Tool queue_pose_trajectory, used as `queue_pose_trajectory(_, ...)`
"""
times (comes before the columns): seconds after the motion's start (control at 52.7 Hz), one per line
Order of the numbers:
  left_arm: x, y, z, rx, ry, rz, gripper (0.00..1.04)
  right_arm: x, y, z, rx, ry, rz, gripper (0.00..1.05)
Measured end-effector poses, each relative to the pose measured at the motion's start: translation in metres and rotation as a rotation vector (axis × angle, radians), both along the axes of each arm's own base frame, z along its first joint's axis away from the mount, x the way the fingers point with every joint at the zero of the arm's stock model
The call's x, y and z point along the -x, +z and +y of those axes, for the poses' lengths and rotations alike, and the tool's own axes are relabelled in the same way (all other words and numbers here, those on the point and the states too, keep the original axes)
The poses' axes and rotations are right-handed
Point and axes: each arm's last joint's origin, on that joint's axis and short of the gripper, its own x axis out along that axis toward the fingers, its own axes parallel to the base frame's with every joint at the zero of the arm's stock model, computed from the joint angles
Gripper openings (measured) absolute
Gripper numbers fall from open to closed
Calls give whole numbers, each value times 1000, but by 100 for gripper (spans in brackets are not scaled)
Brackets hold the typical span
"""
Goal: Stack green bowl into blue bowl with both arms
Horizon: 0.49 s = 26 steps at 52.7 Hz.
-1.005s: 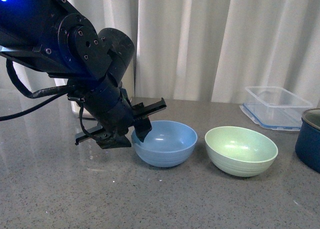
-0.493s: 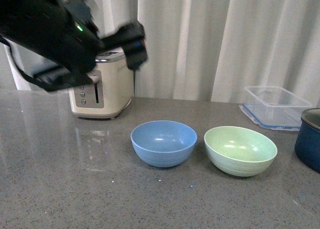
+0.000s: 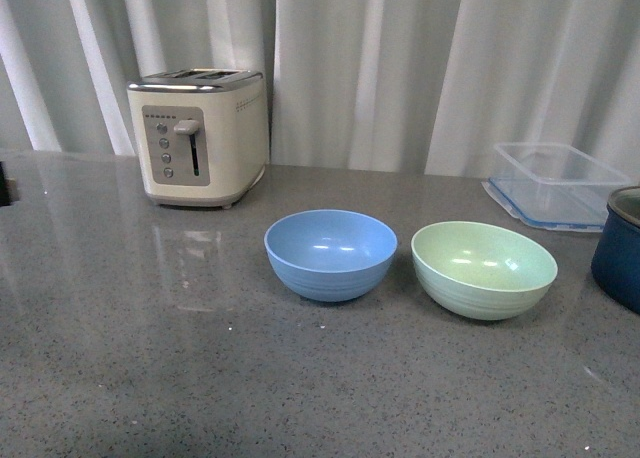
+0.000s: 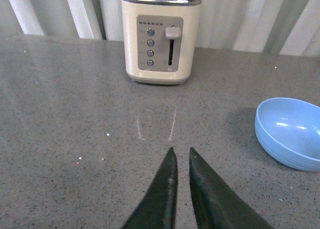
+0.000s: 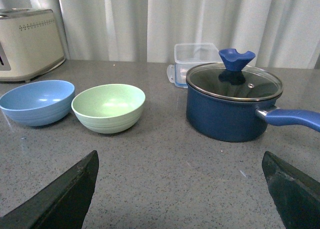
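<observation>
You've got green bowl just beside blue bowl, not touching, both upright. L gripper fingers pinched nearly together, empty; R gripper fingers spread wide, empty.

**Black, matte fingers on both grippers**

Only the finger ends of the robot's body can be seen. The left gripper ends in two black fingers. They are long and flat like blades, each one broad at the base and narrowing to a thin, slightly rounded tip. Their surface is matte, with a weak grey shine along the inner edges and a smooth finish.

The right gripper shows only two dark wedges in its wrist view. One of them is black to charcoal, dull and a little grainy, with a straight slanted edge. The other wedge has the same colour and the same sloped outline.
</observation>
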Motion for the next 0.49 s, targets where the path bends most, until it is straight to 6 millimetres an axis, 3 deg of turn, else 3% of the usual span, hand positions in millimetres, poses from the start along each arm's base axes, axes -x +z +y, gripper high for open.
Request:
queue_pose_trajectory(0.057, 8, -2, 3, 1, 3, -15, 4, 0, 0, 0, 0, 0, 0, 95)
queue_pose_trajectory(0.247, 30, -22, 12, -7, 11, 5, 4, 0, 0, 0, 0, 0, 0, 95)
queue_pose_trajectory(0.493, 51, -34, 22, -5, -15, -9, 4, 0, 0, 0, 0, 0, 0, 95)
